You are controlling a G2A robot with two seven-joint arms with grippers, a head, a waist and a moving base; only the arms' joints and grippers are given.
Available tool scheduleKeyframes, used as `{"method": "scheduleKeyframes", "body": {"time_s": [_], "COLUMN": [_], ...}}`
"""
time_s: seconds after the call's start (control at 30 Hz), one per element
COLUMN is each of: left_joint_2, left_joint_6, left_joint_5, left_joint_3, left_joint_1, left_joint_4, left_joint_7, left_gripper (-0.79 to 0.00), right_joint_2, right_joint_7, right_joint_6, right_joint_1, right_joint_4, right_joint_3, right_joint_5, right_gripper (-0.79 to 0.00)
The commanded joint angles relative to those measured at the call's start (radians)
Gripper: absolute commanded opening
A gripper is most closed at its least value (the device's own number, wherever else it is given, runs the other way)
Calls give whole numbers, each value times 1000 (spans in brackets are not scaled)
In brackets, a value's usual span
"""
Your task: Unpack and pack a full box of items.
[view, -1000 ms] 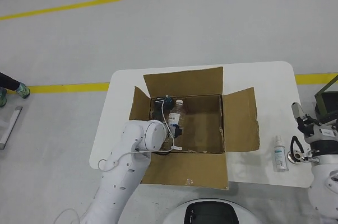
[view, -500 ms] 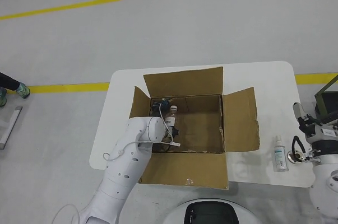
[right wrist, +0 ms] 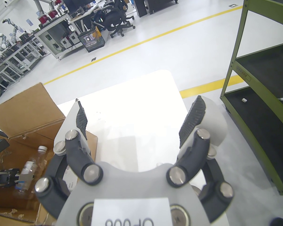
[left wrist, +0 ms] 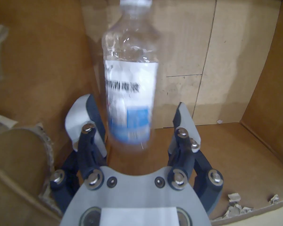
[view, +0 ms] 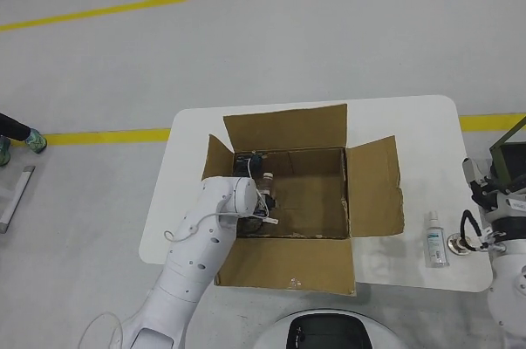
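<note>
I count one open cardboard box (view: 289,131) on the white table (view: 402,118) and two bottles: a clear bottle (left wrist: 129,83) with a white cap and a white-and-blue label, inside the box near its left wall, and a small bottle (view: 434,238) on the table to the box's right. There are two claws. The left gripper (left wrist: 133,104) is down in the box with its fingers spread either side of the clear bottle, not pinching it, and the right gripper (right wrist: 139,102) hangs released and empty by the table's right edge.

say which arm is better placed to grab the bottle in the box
Probably left: the left gripper is open inside the box, straddling the bottle. The right gripper is out over the table.
</note>
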Motion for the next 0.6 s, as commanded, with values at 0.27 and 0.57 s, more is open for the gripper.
{"method": "scheduleKeyframes", "body": {"time_s": [0.27, 0.57], "left_joint_2": [8, 36], "left_joint_6": [-111, -232], "left_joint_5": [15, 78], "left_joint_3": [-8, -75], "left_joint_1": [28, 109], "left_joint_4": [-155, -540], "left_joint_7": [-37, -62], "left_gripper": [0, 0], "right_joint_2": [-2, -1], "right_joint_7": [10, 16], "right_joint_6": [-5, -78], "right_joint_1": [-5, -56], "right_joint_4": [-3, -7], "right_joint_3": [18, 38], "right_joint_5": [1, -12], "right_gripper": [0, -413]}}
